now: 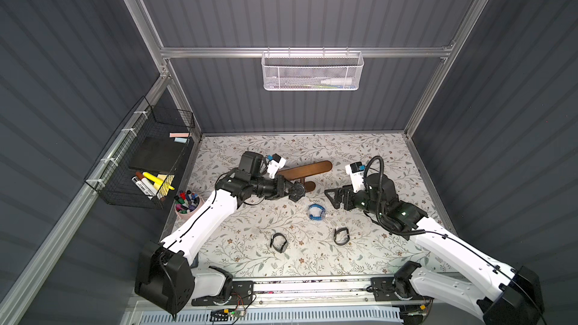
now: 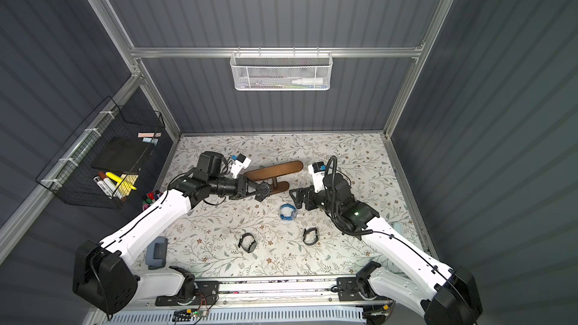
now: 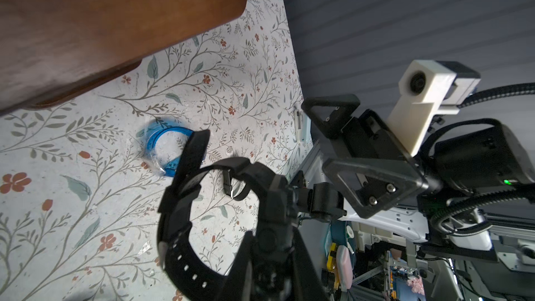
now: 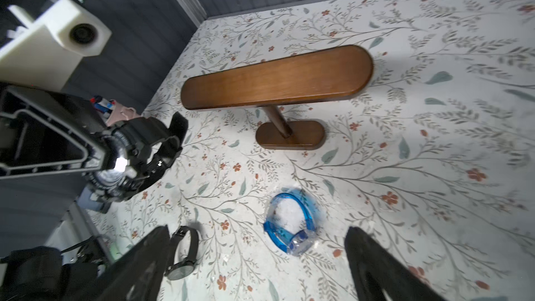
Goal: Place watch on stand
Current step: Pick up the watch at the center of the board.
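The left gripper [image 1: 296, 193] clamps a chunky black plastic wristwatch [image 4: 136, 152] beside the dark brown wooden T-shaped stand [image 1: 305, 170]; the right gripper [image 1: 333, 198] gapes wide, empty.

Top views: floral mat [image 1: 312, 264] is lit brightly from above and is brightest at the near centre edge. Grey walls [image 1: 62, 57] are left dim. Only faint, soft shadows are thrown under the arms. Frame rails [image 1: 137, 10] are splayed outward by wide-angle distortion.

Left wrist view: stand [image 3: 101, 18] is rendered soft, too close for focus. Black watch [image 3: 179, 227] is reduced to near-silhouette.

Right wrist view: a blown-out glare spot is seen on the black watch. Right gripper fingers [image 4: 376, 264] and blue watch [image 4: 298, 241] are smeared. Mat pattern is blurred toward the edges.
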{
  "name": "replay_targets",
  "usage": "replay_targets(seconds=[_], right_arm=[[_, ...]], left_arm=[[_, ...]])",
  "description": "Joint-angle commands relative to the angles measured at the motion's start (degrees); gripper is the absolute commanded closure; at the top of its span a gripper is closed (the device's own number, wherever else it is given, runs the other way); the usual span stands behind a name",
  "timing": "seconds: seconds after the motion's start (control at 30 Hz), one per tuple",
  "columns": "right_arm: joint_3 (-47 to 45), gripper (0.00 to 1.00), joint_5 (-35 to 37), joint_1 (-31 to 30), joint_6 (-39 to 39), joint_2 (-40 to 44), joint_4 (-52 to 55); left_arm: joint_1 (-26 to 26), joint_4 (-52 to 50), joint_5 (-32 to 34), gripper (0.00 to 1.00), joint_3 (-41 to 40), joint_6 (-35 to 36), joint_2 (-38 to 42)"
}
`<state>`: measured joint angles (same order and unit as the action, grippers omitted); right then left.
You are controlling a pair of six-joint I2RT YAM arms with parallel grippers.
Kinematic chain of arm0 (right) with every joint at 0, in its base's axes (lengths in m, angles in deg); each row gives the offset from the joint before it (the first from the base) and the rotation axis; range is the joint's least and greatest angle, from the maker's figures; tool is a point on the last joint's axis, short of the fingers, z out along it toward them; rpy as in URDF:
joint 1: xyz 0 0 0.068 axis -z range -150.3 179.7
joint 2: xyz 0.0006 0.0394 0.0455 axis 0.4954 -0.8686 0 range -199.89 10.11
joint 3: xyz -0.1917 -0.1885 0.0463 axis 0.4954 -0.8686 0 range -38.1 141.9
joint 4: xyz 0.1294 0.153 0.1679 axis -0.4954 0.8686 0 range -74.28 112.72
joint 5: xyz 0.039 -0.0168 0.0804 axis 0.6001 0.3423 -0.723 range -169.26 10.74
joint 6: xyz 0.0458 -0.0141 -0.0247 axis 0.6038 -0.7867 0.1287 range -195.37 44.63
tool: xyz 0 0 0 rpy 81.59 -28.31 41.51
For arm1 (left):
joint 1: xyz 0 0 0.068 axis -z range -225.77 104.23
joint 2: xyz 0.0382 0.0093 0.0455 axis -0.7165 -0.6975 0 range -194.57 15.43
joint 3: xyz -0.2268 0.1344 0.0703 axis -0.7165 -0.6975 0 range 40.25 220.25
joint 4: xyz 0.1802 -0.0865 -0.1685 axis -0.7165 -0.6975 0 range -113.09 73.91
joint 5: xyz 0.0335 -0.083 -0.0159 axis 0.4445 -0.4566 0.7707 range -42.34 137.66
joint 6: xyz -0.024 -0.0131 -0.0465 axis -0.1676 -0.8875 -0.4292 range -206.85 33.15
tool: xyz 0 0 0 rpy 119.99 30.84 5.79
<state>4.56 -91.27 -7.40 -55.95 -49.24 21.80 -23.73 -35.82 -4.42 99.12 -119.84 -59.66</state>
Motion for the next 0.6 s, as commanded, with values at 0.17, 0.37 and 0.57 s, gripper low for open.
replay_targets(seconds=[0.17, 0.37, 0.57], right_arm=[[-0.55, 0.16, -11.12, -2.15, -5.04, -1.7, -9.7], [-1.26, 0.19, -8.23, -2.33, -7.15, -3.35, -12.76], [1.08, 0.21, -3.99, -2.34, -9.37, -6.42, -15.12]], left_arm=[[-2.44, 21.64, -9.45, 0.99, -4.6, -20.2, 2.74], [-2.53, 24.67, -10.16, 0.98, -5.08, -25.34, 4.48], [-2.54, 26.04, -10.01, 0.99, -6.33, -26.82, 5.33]])
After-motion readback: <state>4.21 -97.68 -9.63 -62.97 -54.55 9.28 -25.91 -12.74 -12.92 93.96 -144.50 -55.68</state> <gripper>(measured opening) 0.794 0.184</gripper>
